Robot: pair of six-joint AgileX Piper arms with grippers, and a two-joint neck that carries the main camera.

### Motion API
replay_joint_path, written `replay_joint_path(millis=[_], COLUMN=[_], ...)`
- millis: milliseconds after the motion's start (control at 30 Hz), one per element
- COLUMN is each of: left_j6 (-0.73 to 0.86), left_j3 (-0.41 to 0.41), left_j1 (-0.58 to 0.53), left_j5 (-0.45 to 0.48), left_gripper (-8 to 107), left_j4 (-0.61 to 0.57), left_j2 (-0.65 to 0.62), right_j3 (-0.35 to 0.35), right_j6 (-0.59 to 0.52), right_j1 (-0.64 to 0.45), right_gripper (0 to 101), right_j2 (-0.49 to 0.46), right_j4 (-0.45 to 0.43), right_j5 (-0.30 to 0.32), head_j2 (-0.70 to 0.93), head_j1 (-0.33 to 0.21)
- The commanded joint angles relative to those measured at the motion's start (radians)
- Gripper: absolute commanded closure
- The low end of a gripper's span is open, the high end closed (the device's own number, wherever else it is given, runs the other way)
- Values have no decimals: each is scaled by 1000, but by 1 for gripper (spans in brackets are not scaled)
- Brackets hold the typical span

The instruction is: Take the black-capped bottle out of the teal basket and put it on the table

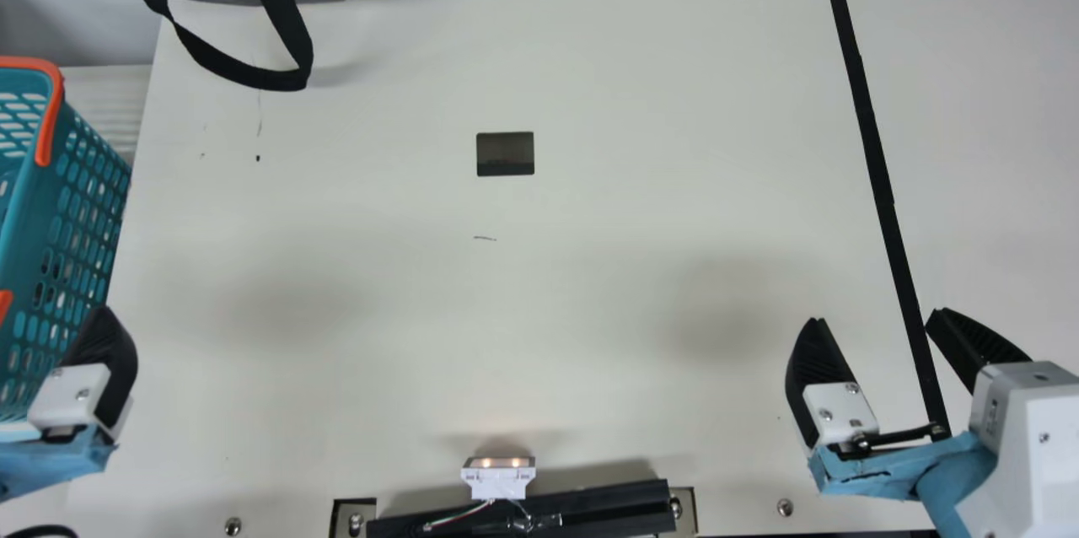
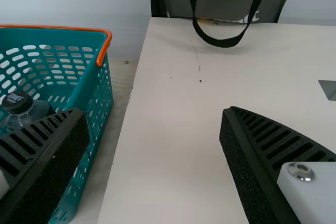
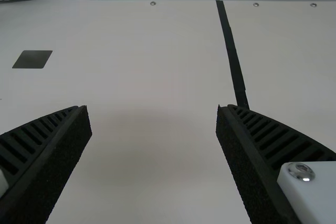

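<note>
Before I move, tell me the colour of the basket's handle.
Orange. The handle shows best in the left wrist view, at the teal basket's rim.

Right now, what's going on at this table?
Neither robot arm is holding anything. The left gripper is open near the teal basket, and the right gripper is open over the table. The black-capped bottle is in the basket, so it has yet to be put on the table.
</note>
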Motion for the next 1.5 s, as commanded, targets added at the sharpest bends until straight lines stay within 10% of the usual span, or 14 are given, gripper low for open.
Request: replay_joint_path(millis=[0, 833, 1467], left_j6=[-11, -61, 208], left_j3=[-5, -71, -173], left_j1=[7, 209, 498], left_j5=[-7, -161, -280], left_gripper=[-8, -8, -8], left_j4=[7, 11, -256], left_j2=[13, 247, 541], right_j3=[0, 0, 0], right_j6=[0, 0, 0], right_j1=[0, 0, 0], right_gripper=[10, 10, 10], right_j2=[0, 0, 0], right_j4=[0, 0, 1], right_j5=[0, 0, -1], head_j2=[3, 3, 3], head_j1=[-4, -4, -4])
